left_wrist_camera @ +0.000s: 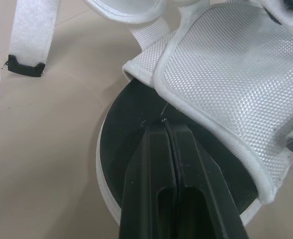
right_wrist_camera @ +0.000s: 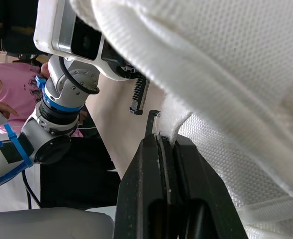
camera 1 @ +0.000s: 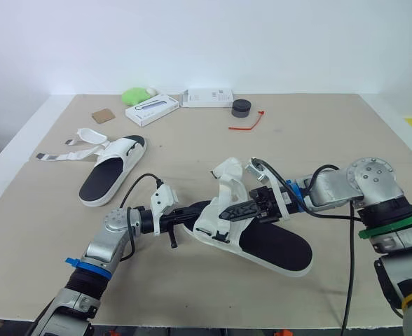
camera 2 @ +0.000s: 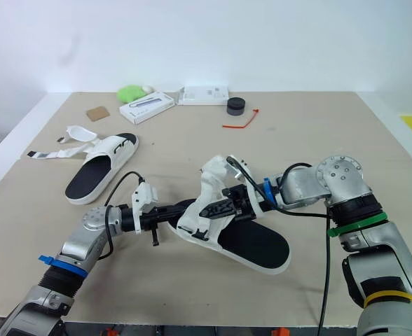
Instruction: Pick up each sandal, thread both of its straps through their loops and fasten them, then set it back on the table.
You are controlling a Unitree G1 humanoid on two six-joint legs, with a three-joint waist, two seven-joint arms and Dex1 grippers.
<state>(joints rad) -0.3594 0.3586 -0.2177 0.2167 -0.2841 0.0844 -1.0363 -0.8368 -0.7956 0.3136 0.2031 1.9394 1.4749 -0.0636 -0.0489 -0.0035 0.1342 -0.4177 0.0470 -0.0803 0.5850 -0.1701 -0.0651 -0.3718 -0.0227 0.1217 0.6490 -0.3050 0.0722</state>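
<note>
Two sandals were on the table (camera 1: 192, 147) in front of you. At the far left lay a brown card (camera 1: 102, 115), and nearer than it the left sandal (camera 1: 111, 175) rested flat on its sole. Its straps (camera 1: 66, 152) were undone and trailed out over the table to the left. Far behind that sandal you had a green lump (camera 1: 136, 96) and, just beside it, a white box (camera 1: 152, 108).

Your left gripper (left_wrist_camera: 165, 124) reached in from the near left. Its two black fingers were pressed together, and their tips were at the edge of the white upper (left_wrist_camera: 226, 74), over the black footbed. You could not tell from this whether any fabric was pinched between them.

The near sandal (camera 1: 269, 245) sat at the middle of the table, close to you, between the two arms. Its right end was down on the table and its upper stood up at its left end. Far beyond it were a second white box (camera 1: 207, 97), a small black round thing (camera 1: 242, 108) and a red tie (camera 1: 248, 123).

Your right gripper (right_wrist_camera: 160, 139) came in from the right across the sandal. Its fingers were clamped together on one of the sandal's white straps, with the fabric caught between the tips.
</note>
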